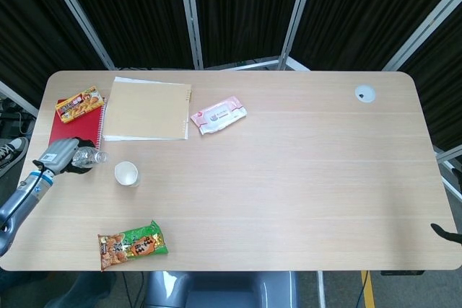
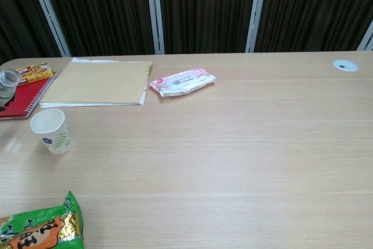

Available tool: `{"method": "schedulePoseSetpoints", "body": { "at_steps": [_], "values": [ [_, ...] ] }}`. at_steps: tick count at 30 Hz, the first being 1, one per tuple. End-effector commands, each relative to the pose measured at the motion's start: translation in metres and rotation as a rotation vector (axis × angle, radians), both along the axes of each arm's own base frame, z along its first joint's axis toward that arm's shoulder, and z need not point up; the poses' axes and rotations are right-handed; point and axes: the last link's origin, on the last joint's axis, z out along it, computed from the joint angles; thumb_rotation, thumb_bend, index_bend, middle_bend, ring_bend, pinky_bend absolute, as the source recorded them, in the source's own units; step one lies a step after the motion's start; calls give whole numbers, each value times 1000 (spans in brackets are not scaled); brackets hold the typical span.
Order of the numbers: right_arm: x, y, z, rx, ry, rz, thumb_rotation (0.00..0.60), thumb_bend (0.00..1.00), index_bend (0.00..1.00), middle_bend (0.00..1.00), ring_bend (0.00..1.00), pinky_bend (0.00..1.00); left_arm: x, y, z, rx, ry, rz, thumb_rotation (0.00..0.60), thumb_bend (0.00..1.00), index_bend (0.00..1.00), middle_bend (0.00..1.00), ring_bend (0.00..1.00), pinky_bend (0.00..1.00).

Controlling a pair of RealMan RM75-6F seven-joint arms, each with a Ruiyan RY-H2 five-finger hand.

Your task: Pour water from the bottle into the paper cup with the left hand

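Observation:
A clear plastic water bottle (image 1: 88, 155) lies tilted almost flat just left of the paper cup, with its open mouth (image 2: 8, 78) pointing right toward the cup. My left hand (image 1: 59, 156) grips the bottle's body at the table's left edge. The white paper cup (image 1: 125, 173) with a leaf print (image 2: 52, 132) stands upright a short way right of the bottle's mouth, apart from it. I cannot see any water stream. Only a dark tip of my right hand (image 1: 442, 232) shows at the far right edge.
A tan notebook (image 1: 148, 110) and a red spiral notebook (image 1: 71, 126) lie behind the cup, with an orange snack box (image 1: 79, 104) beside them. A pink wipes pack (image 1: 219, 114) sits mid-table, and a green snack bag (image 1: 132, 244) lies near the front edge.

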Motion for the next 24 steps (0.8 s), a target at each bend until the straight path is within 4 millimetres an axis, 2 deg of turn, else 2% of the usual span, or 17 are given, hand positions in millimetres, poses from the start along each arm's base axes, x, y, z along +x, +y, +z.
{"method": "schedulePoseSetpoints", "body": {
  "at_steps": [1, 24],
  "values": [
    [0, 0, 0, 0, 1, 1, 600, 0, 0, 0, 0, 0, 1, 1, -1, -3, 35, -20, 600, 464, 502, 497, 321, 335],
    [-1, 0, -1, -1, 15, -9, 600, 0, 0, 0, 0, 0, 1, 11, 2, 9, 245, -102, 600, 464, 492, 492, 321, 336]
  ]
}}
